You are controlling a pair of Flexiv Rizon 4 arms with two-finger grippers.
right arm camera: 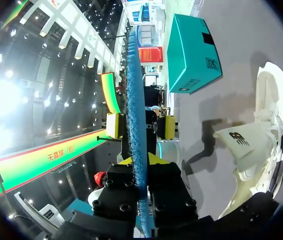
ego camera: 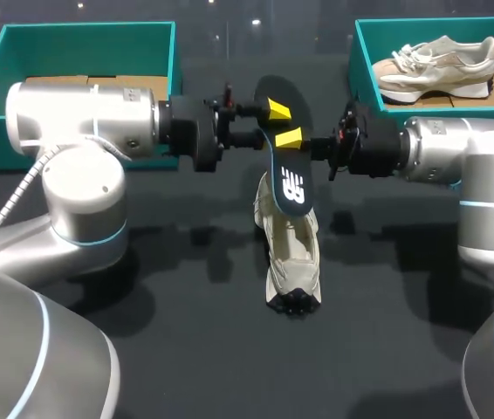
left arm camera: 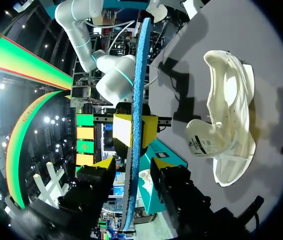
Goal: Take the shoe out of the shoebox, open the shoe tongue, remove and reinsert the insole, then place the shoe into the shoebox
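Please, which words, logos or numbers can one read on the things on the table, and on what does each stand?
On the insole: a white brand logo, clear, but I do not spell out brands.
On the shoe tongue: a dark logo of the same kind.
On the shoebox side: a square code and a dark label, too small to read.
No numbers can be read.

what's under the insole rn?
The shoe, lying on the table, tongue pulled open. The insole covers its far end in the head view; that part is hidden.
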